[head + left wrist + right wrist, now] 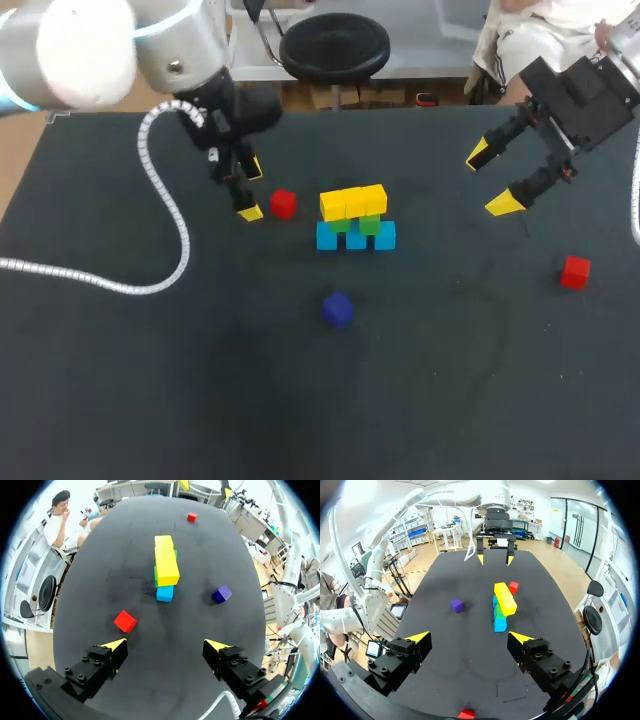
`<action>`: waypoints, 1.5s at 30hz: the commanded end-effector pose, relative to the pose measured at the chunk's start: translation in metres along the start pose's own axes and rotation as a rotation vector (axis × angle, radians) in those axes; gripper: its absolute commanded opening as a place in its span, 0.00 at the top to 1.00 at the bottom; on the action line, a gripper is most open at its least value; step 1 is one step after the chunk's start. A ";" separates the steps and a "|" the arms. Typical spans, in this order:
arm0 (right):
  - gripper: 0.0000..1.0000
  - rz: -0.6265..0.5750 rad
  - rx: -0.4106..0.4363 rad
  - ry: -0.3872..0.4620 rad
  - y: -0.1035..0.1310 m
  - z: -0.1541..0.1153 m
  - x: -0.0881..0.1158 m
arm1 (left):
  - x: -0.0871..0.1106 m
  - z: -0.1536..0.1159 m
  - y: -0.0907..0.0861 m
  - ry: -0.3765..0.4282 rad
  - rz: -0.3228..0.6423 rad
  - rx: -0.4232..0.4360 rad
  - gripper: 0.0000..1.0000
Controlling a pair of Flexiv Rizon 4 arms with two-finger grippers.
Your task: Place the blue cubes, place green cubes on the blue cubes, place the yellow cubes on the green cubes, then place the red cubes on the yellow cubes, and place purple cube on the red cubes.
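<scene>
Three layers stand stacked mid-tabletop, blue cubes (355,238), green cubes (369,226) and yellow cubes (353,201), while a red cube (283,203) beside the wide-open, empty left hand (252,190), a second red cube (574,271) near the right edge and the purple cube (338,309) lie loose, the right hand (490,178) likewise wide and empty.

The table (120,400) is plain dark charcoal. The blue cubes (355,238) are light cyan, the green cubes (369,226) mid green and the yellow cubes (353,201) bright yellow. The left red cube (283,203) and right red cube (574,271) share one vivid red. The purple cube (337,309) is dark blue-violet. The left gripper (165,645) and right gripper (469,637) are black, tipped yellow. The left arm (90,45) is silver-white with a pale blue ring; its cable (170,200) is white and ribbed.
</scene>
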State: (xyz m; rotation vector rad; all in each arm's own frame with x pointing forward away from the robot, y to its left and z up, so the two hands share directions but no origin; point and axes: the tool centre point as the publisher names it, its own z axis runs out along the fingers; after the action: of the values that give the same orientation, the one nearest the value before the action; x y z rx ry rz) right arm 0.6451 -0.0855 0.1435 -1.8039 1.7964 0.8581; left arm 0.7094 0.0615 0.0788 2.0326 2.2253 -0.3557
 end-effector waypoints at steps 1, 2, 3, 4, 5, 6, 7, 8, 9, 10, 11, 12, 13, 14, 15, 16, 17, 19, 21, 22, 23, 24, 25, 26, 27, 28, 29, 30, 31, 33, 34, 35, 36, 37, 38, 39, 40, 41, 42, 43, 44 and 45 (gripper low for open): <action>0.00 -0.001 0.000 -0.001 0.000 0.000 0.000 | -0.005 0.000 0.008 0.153 0.000 0.042 0.00; 0.00 -0.001 0.000 -0.001 0.000 0.000 0.000 | -0.005 0.000 0.008 0.153 0.000 0.042 0.00; 0.00 -0.001 0.000 -0.001 0.000 0.000 0.000 | -0.005 0.000 0.008 0.153 0.000 0.042 0.00; 0.00 -0.001 0.000 -0.001 0.000 0.000 0.000 | -0.005 0.000 0.008 0.153 0.000 0.042 0.00; 0.00 -0.001 0.000 -0.001 0.000 0.000 0.000 | -0.005 0.000 0.008 0.153 0.000 0.042 0.00; 0.00 -0.001 0.000 -0.001 0.000 0.000 0.000 | -0.005 0.000 0.008 0.153 0.000 0.042 0.00; 0.00 -0.001 0.000 -0.001 0.000 0.000 0.000 | -0.005 0.000 0.008 0.153 0.000 0.042 0.00; 0.00 -0.001 0.000 -0.001 0.000 0.000 0.000 | -0.005 0.000 0.008 0.153 0.000 0.042 0.00; 0.00 -0.001 0.000 -0.001 0.000 0.000 0.000 | -0.005 0.000 0.008 0.153 0.000 0.042 0.00; 0.00 -0.001 0.000 -0.001 0.000 0.000 0.000 | -0.005 0.000 0.008 0.153 0.000 0.042 0.00; 0.00 -0.001 0.000 -0.001 0.000 0.000 0.000 | -0.005 0.000 0.008 0.153 0.000 0.042 0.00; 0.00 -0.001 0.000 -0.001 0.000 0.000 0.000 | -0.005 0.000 0.008 0.153 0.000 0.042 0.00; 0.00 -0.001 0.000 -0.001 0.000 0.000 0.000 | -0.005 0.000 0.008 0.153 0.000 0.042 0.00; 0.00 -0.001 0.000 -0.001 0.000 0.000 0.000 | -0.005 0.000 0.008 0.153 0.000 0.042 0.00; 0.00 -0.001 0.000 -0.001 0.000 0.000 0.000 | -0.005 0.000 0.008 0.153 0.000 0.042 0.00; 0.00 -0.001 0.000 -0.001 0.000 0.000 0.000 | -0.004 -0.003 0.012 0.151 0.024 -0.016 0.00; 0.00 -0.001 0.000 -0.001 0.000 0.000 0.000 | -0.001 -0.003 0.017 0.196 0.032 -0.041 0.00; 0.00 -0.001 0.000 -0.001 0.000 0.000 0.000 | 0.005 -0.002 0.028 0.257 0.031 -0.106 0.00; 0.00 -0.001 0.000 -0.001 0.000 0.000 0.000 | 0.007 -0.002 0.037 0.271 0.058 -0.147 0.00; 0.00 -0.001 0.000 -0.001 0.000 0.000 0.000 | 0.007 -0.001 0.040 0.295 0.077 -0.159 0.00; 0.00 -0.001 0.000 -0.001 0.000 0.000 0.000 | 0.005 0.001 0.044 0.296 0.103 -0.168 0.00; 0.00 -0.001 0.000 -0.001 0.000 0.000 0.000 | 0.005 0.003 0.046 0.293 0.119 -0.179 0.00; 0.00 -0.001 0.000 -0.001 0.000 0.000 0.000 | 0.004 0.004 0.049 0.287 0.137 -0.190 0.00; 0.00 -0.001 0.000 -0.001 0.000 0.000 0.000 | 0.003 0.007 0.051 0.279 0.149 -0.185 0.00; 0.00 -0.001 0.000 -0.001 0.000 0.000 0.000 | 0.002 0.009 0.053 0.262 0.159 -0.182 0.00; 0.00 -0.001 0.000 -0.001 0.000 0.000 0.000 | 0.001 0.011 0.054 0.239 0.187 -0.191 0.00; 0.00 -0.001 0.000 -0.001 0.000 0.000 0.000 | -0.001 0.013 0.055 0.212 0.212 -0.193 0.00; 0.00 -0.001 0.000 -0.001 0.000 0.000 0.000 | -0.003 0.015 0.055 0.184 0.229 -0.191 0.00; 0.00 -0.001 0.000 -0.001 0.000 0.000 0.000 | -0.003 0.019 0.055 0.156 0.250 -0.185 0.00; 0.00 -0.001 0.000 -0.001 0.000 0.000 0.000 | -0.002 0.027 0.055 0.116 0.261 -0.164 0.00; 0.00 -0.001 0.000 -0.001 0.000 0.000 0.000 | 0.000 0.030 0.055 0.097 0.261 -0.152 0.00; 0.00 -0.001 0.000 -0.001 0.000 0.000 0.000 | 0.001 0.033 0.055 0.090 0.266 -0.149 0.00; 0.00 -0.001 0.000 -0.001 0.000 0.000 0.000 | 0.004 0.035 0.055 0.088 0.261 -0.142 0.00; 0.00 -0.001 0.000 -0.001 0.000 0.000 0.000 | 0.005 0.037 0.056 0.097 0.266 -0.130 0.00; 0.00 -0.001 0.000 -0.001 0.000 0.000 0.000 | 0.005 0.037 0.056 0.099 0.276 -0.128 0.00; 0.00 -0.001 0.000 -0.001 0.000 0.000 0.000 | 0.004 0.038 0.057 0.107 0.282 -0.124 0.00; 0.00 -0.001 0.000 -0.001 0.000 0.000 0.000 | 0.003 0.038 0.058 0.116 0.290 -0.120 0.00; 0.00 -0.001 0.000 -0.001 0.000 0.000 0.000 | 0.002 0.038 0.059 0.117 0.297 -0.122 0.00; 0.00 -0.001 0.000 -0.001 0.000 0.000 0.000 | 0.000 0.037 0.060 0.118 0.301 -0.122 0.00; 0.00 -0.001 0.000 -0.001 0.000 0.000 0.000 | -0.001 0.037 0.061 0.119 0.305 -0.121 0.00; 0.00 -0.001 0.000 -0.001 0.000 0.000 0.000 | -0.002 0.038 0.063 0.119 0.310 -0.121 0.00; 0.00 -0.001 0.000 -0.001 0.000 0.000 0.000 | -0.005 0.038 0.066 0.122 0.319 -0.119 0.00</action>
State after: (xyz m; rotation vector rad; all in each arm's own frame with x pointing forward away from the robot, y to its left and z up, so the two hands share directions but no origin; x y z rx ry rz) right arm 0.6451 -0.0855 0.1435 -1.8039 1.7964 0.8581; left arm 0.7637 0.0588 0.0364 2.3241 1.8797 -0.0667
